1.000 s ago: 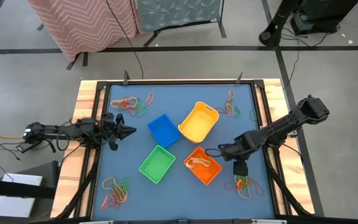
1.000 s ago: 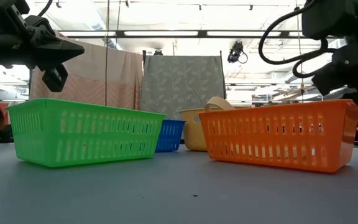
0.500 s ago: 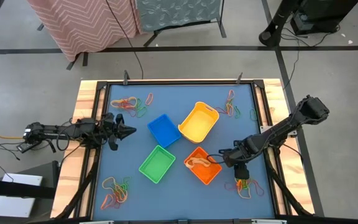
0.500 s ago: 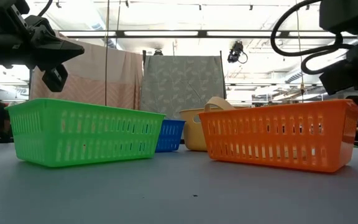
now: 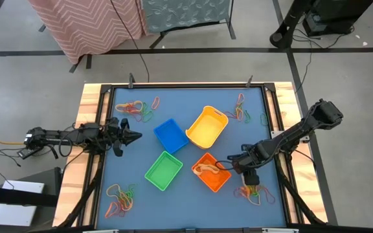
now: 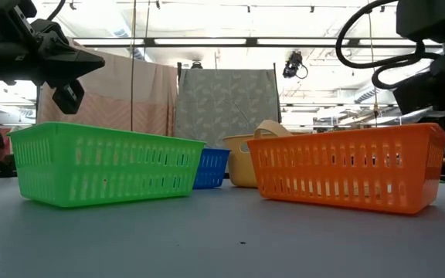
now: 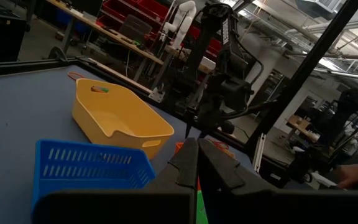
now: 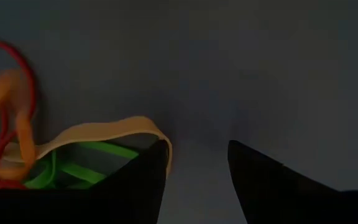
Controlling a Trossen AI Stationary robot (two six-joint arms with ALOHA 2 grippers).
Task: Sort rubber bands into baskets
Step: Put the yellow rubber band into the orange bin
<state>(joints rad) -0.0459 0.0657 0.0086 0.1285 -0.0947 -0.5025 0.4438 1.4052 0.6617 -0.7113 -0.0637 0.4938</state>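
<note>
Tan rubber band (image 8: 98,132) against one parted right jaw

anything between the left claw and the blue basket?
No. High view: only bare blue mat between the left claw and the blue basket.

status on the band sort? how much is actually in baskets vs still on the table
Done: only the orange basket shows bands inside. In hand: the right gripper, fingers open, is down at the near-right pile, a tan band lying against one finger, nothing gripped yet. Left gripper waits shut at the left side. Left: piles far-left, far-right and near-left; the blue basket and green basket look empty.
</note>
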